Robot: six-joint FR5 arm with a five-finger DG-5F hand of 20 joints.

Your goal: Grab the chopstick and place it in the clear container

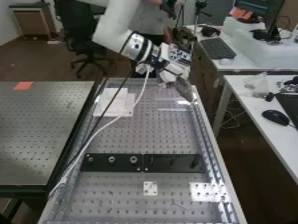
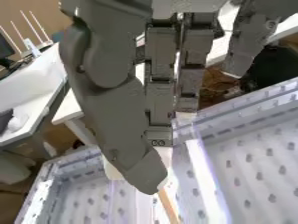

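Note:
In the high view the hand (image 1: pixel 184 89) hangs from the arm over the bench's far right corner. The wrist view shows the hand (image 2: pixel 126 117) with its thumb laid across towards the fingertips. A tan chopstick (image 2: pixel 170 206) sticks out from the pinch between thumb and fingertips; its other end is hidden behind them. Below and beside the hand, at the bench's far end, a see-through container (image 1: pixel 174 109) is faintly visible, with a bright reflection along it; its outline is hard to make out.
White sheets (image 1: pixel 116 102) lie at the far left of the perforated bench (image 1: pixel 153 135). A black bar (image 1: pixel 143 163) crosses its middle, with a small white plate (image 1: pixel 150 188) nearer. Cables hang from the arm along the left side. A white desk (image 1: pixel 249 107) stands to the right.

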